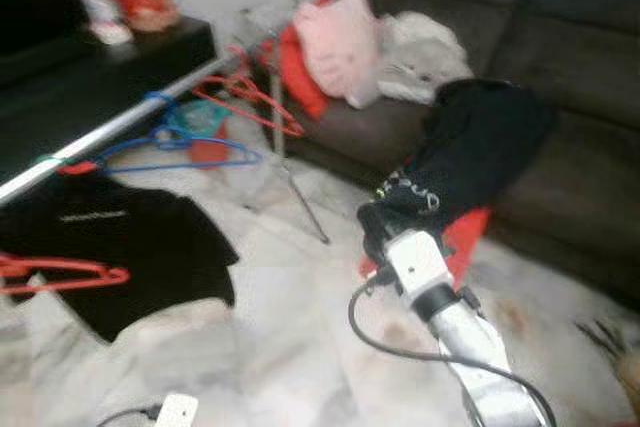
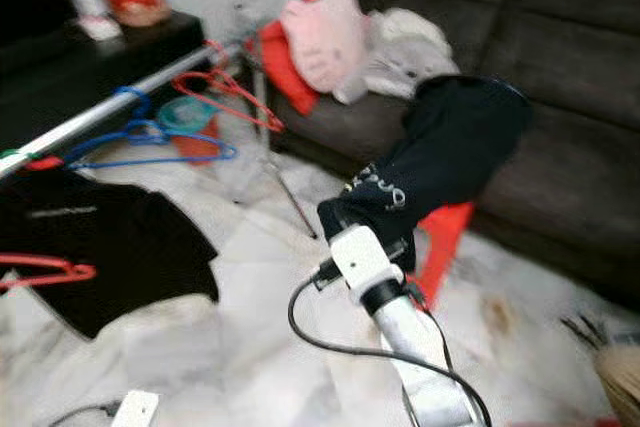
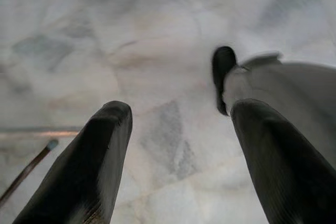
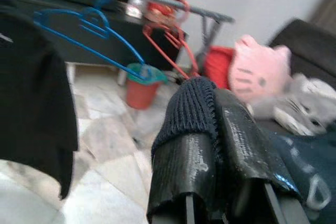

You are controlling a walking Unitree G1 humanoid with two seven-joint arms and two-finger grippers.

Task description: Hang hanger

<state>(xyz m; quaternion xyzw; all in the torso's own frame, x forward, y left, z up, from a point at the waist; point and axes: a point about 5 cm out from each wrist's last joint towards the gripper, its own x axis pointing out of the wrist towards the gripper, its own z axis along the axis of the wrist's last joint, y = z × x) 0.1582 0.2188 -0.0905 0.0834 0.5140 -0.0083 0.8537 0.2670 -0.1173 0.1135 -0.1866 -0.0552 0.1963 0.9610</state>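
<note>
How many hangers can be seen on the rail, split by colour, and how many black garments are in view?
Blue hangers on the rail: 1
Red hangers on the rail: 2 (blurred, so roughly)
Black t-shirt hanging on a red hanger: 1
Black garment held by the right gripper: 1
Total: 4 hangers, 2 black garments

Rail (image 1: 110, 129) at left with hangers (image 1: 175, 142) on it — sofa (image 1: 560, 97) behind, plush toys (image 1: 345, 42) on it
</note>
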